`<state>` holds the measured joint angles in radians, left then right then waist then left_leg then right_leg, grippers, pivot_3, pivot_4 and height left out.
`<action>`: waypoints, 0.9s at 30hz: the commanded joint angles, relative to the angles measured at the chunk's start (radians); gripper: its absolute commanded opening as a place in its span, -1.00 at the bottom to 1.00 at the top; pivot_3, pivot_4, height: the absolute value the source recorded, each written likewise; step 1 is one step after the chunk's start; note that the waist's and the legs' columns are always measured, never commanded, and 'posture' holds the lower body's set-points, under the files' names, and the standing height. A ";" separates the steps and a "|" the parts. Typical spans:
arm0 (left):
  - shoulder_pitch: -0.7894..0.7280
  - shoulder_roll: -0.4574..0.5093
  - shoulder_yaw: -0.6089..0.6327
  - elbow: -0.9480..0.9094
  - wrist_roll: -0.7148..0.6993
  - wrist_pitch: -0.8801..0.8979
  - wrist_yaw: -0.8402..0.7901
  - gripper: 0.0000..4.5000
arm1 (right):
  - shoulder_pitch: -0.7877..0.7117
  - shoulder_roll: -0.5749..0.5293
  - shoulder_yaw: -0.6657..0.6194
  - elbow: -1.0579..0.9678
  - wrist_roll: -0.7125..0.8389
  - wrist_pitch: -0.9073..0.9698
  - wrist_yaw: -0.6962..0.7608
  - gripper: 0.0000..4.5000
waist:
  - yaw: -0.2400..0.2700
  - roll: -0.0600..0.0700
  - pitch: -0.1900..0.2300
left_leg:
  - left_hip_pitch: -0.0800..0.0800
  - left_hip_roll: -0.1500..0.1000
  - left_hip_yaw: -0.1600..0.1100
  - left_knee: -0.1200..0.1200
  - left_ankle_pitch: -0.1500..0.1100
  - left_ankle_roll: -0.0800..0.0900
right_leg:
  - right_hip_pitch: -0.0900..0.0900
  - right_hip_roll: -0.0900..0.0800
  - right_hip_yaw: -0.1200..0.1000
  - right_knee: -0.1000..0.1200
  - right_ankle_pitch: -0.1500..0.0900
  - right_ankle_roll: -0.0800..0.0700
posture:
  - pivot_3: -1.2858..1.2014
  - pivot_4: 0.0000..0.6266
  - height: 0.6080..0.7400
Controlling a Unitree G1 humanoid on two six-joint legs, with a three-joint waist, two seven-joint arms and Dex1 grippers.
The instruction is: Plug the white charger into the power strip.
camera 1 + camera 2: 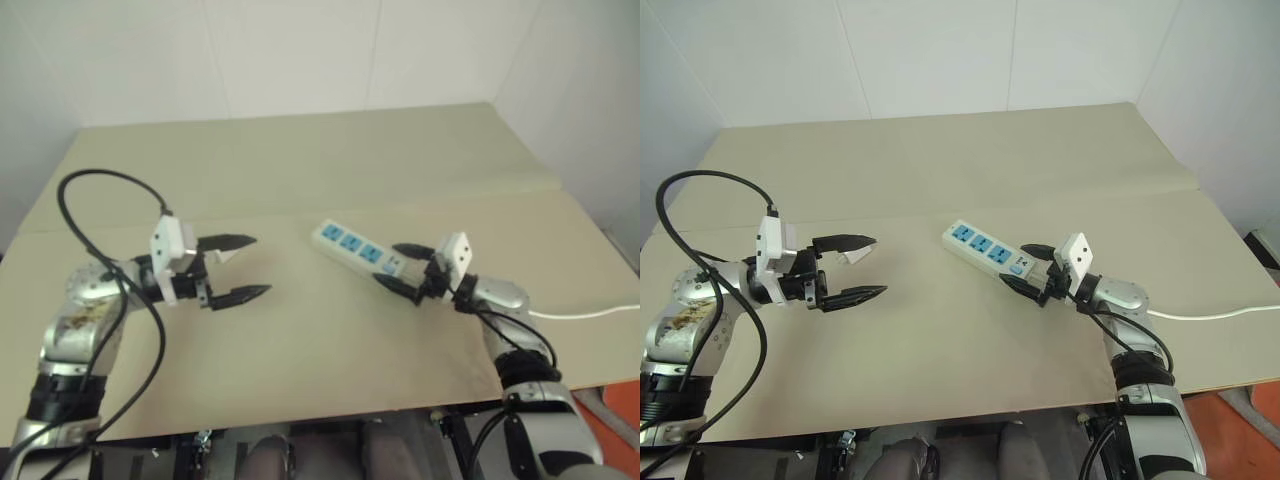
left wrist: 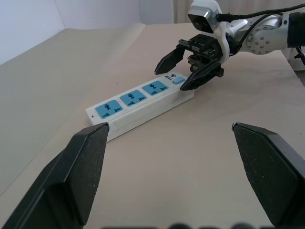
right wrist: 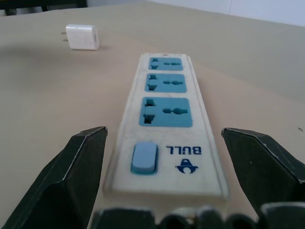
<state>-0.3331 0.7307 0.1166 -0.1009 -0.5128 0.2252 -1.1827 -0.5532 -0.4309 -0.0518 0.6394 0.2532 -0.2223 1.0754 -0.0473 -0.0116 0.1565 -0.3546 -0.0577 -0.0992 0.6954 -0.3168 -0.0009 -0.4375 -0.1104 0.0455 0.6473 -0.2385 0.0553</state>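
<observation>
The power strip point(image 1: 350, 245) lies slantwise at the table's middle, a white bar with three blue sockets and a blue switch point(image 3: 144, 157) at its near end. My right gripper point(image 1: 388, 264) is open, and its fingers straddle that switch end; I cannot tell whether they touch it. The white charger point(image 3: 82, 36) lies flat on the table to the left of the strip, prongs pointing away from it. It shows as a small white block point(image 1: 228, 256) just beside the far finger of my left gripper point(image 1: 262, 265). That gripper is open and holds nothing.
The strip's thin white cord point(image 1: 590, 314) runs off the table's right edge. A black cable point(image 1: 100, 180) loops above my left arm. A seam point(image 1: 300, 205) crosses the beige tabletop, with bare surface between the grippers and toward the front edge.
</observation>
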 commanded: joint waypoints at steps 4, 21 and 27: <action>0.011 0.017 0.031 -0.037 -0.013 0.002 0.011 1.00 | -0.035 0.000 -0.009 0.059 -0.003 -0.045 0.011 0.99 | 0.000 0.000 0.000 | 0.000 0.000 0.000 0.000 0.000 0.000 | 0.000 0.000 0.000 0.000 0.000 0.000 | 0.03 -0.52 1.00; -0.003 0.008 0.014 -0.027 -0.007 -0.006 0.011 1.00 | -0.042 0.006 -0.006 0.100 -0.002 -0.018 0.019 0.99 | -0.001 0.000 0.000 | 0.001 0.000 0.000 0.000 0.000 0.000 | 0.001 0.000 0.000 0.000 0.000 0.000 | 0.03 -0.52 1.00; -0.003 0.003 0.006 -0.026 -0.001 -0.009 0.014 1.00 | -0.045 -0.003 -0.004 0.111 -0.006 -0.014 0.035 0.99 | -0.001 0.000 0.000 | 0.001 0.000 0.000 0.000 0.000 0.000 | 0.001 0.000 0.000 0.000 0.000 0.000 | 0.03 -0.52 1.00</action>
<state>-0.3195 0.7324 0.1172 -0.1078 -0.5106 0.2246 -1.1696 -0.5998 -0.4250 -0.0525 0.7369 0.2496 -0.2524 1.1055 -0.0484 -0.0119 0.1563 -0.3538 -0.0576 -0.0994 0.6956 -0.3168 -0.0009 -0.4366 -0.1104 0.0455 0.6474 -0.2384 0.0552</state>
